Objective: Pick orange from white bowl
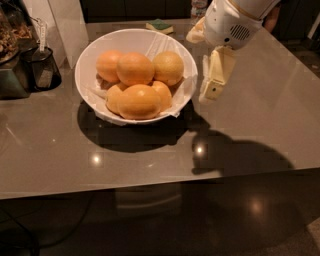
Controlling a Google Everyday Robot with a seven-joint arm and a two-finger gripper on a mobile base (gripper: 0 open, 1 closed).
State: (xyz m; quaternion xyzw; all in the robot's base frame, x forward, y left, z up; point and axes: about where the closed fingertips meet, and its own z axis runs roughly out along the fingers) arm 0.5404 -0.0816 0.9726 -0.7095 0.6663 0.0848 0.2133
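The white bowl (87,65) stands on the grey table, left of centre, lined with white paper. Several round fruits fill it. The orange (134,68), deep orange and round, lies in the middle near the back. Another deep-orange fruit (140,101) lies at the front, and a paler yellowish fruit (168,67) at the right. My gripper (206,55) hangs just right of the bowl's rim, above the table. It is open and empty. One cream finger (215,75) points down and the other (196,34) sits higher, near the rim.
A green sponge (160,25) and a bottle (198,7) sit at the table's back. A black holder (42,67) and a dark appliance (12,60) stand at the left, with a white panel (67,25) behind. The table's front edge (160,182) runs across.
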